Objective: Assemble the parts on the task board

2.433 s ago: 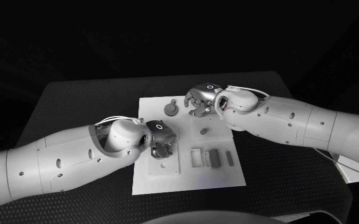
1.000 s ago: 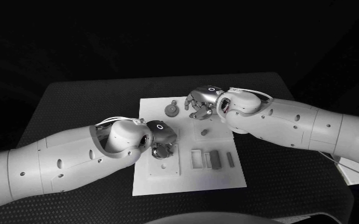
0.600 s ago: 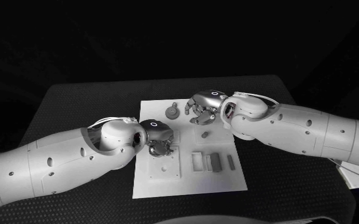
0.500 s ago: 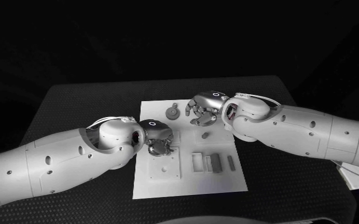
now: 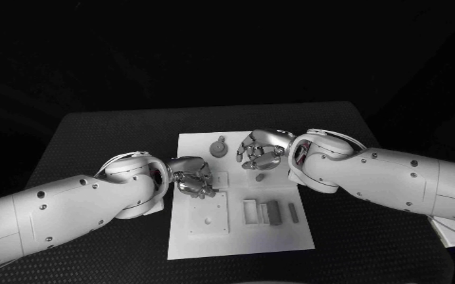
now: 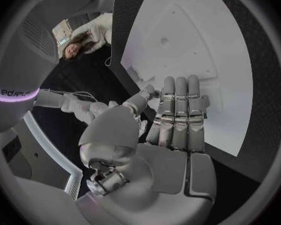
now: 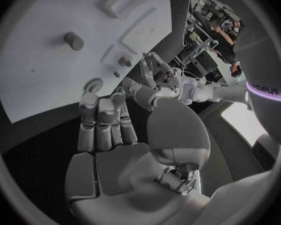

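White task board (image 5: 237, 241) sits in the middle of the black table (image 5: 104, 133), with both silver hands hovering low over its far half. The left hand (image 5: 192, 177) is over the board's left side; its wrist view has the fingers (image 6: 176, 110) lying straight and side by side, and it looks mostly closed to me, most likely holding a part. The right hand (image 5: 261, 150) is over the upper middle of the board, fingers spread a bit, and its wrist view shows nothing in the palm.

Parts-wise: a round disc-shaped part with a small tab (image 5: 218, 146) lies near the board's far edge, just left of the right hand. A small cylindrical peg (image 5: 260, 177) stands just below that hand, also visible from the right wrist (image 7: 73, 40). Nearer the robot, two white open trays, a thick grey cylinder and a thin grey bar sit in a row on the right side, and a raised white plate with a hole (image 5: 208, 216) is on the left.
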